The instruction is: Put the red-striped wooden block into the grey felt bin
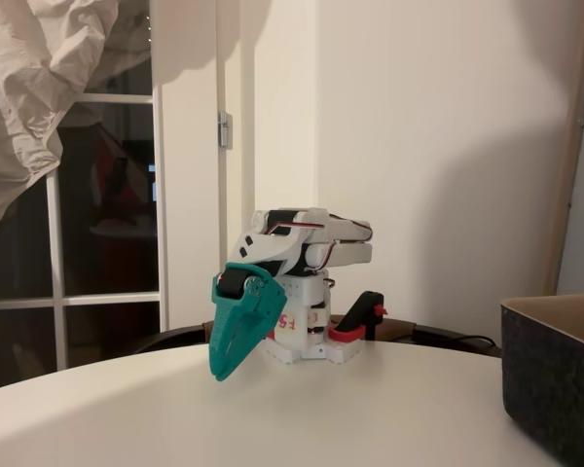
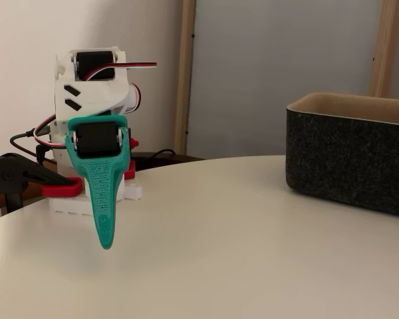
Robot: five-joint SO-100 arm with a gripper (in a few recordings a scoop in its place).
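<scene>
Under my folded arm, a pale round worktop (image 1: 273, 418) is stretching out smooth and bare-looking, catching soft light and a broad shadow. I am sitting clamped at its far edge by a black and red clamp (image 1: 362, 321), my white body (image 1: 307, 253) hunched over my base. Behind me in a fixed view, a plain wall is standing at twelve o'clock, a dark window with white bars (image 1: 107, 233) is showing at nine o'clock, and a crumpled pale sheet (image 1: 39, 78) is hanging at eleven o'clock. In the other fixed view, wooden uprights (image 2: 184, 80) are framing a grey-blue panel behind the worktop.

The grey felt bin (image 1: 555, 389) is resting on the worktop, dark charcoal and coarse-textured, with straight walls, a thick rim and a lighter tan inside (image 2: 349, 106).

My teal pincer (image 1: 236, 336) is pointing forward and slightly down, well above the worktop, its two fingers lying together into one narrow wedge (image 2: 104, 199) and gripping nothing that I can see. The bin is sitting at about three o'clock from my pincer in both fixed views, well apart from it, with open worktop lying between us. I cannot see the bin's floor from either view.
</scene>
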